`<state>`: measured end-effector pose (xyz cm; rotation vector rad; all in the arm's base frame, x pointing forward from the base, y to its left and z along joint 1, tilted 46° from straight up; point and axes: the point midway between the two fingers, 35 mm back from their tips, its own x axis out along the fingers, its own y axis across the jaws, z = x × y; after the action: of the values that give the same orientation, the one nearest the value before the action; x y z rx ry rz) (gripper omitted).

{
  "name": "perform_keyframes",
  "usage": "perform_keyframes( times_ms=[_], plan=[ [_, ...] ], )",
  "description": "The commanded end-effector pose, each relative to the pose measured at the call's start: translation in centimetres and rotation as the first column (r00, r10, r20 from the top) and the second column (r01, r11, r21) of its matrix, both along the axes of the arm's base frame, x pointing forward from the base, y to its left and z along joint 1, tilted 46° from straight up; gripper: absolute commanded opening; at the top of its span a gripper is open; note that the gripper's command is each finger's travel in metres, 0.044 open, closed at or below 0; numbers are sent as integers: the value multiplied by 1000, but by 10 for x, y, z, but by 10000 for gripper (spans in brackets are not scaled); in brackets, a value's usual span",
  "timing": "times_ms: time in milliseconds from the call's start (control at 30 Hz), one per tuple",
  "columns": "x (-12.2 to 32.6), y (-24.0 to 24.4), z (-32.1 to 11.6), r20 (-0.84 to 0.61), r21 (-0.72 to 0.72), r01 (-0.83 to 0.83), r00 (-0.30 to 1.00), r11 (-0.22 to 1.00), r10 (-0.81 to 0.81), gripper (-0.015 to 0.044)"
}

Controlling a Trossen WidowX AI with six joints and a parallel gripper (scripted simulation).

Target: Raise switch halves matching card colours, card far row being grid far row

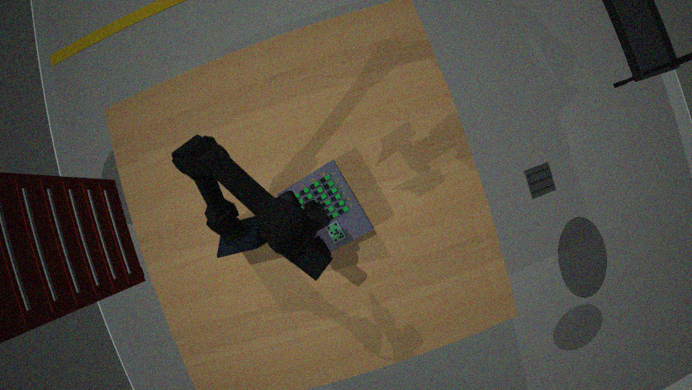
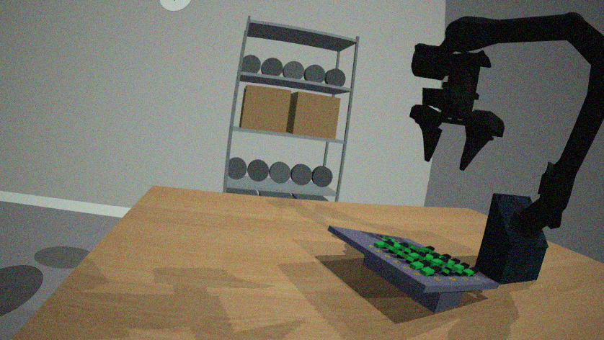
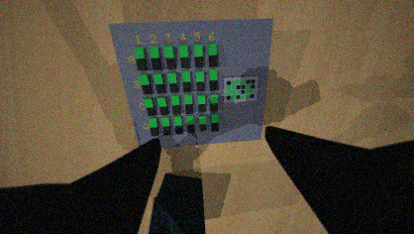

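Observation:
The blue-grey panel (image 1: 359, 221) (image 2: 460, 287) (image 3: 243, 45) stands raised on the table. It bears a grid of green and dark grey rocker switches, such as the switch (image 3: 168, 52) in the third column of far row A. Rows A to D and columns 1 to 6 are marked in yellow. The small card (image 1: 335, 231) (image 3: 241, 89) beside the grid shows a mix of green and dark squares, too small and grainy to read surely. Which switch halves are raised is hard to tell. My gripper (image 2: 445, 165) (image 3: 213, 138) is open and empty, high above the panel. The arm hides part of the grid in the top view.
The arm's dark base (image 2: 511, 240) (image 3: 179, 198) stands at the panel's near side on the wooden table (image 1: 435, 271) (image 2: 189, 236). Shadows of the arm fall across the table and panel. A shelf rack (image 2: 291, 137) with boxes stands beyond the table.

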<state>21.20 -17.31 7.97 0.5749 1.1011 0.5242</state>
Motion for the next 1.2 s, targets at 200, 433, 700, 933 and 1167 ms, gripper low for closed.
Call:
perform_keyframes(
  times_ms=[200,433,700,933,1167],
  plan=[
    [54,57,2,-9,-5,32,999,999,-32,216],
    [78,102,7,1,28,36,999,999,-36,32],
    [91,125,-16,21,33,54,998,998,-54,0],
    [95,131,-21,21,33,54,998,998,-54,0],
    [96,135,-24,21,33,54,998,998,-54,0]
  ],
)
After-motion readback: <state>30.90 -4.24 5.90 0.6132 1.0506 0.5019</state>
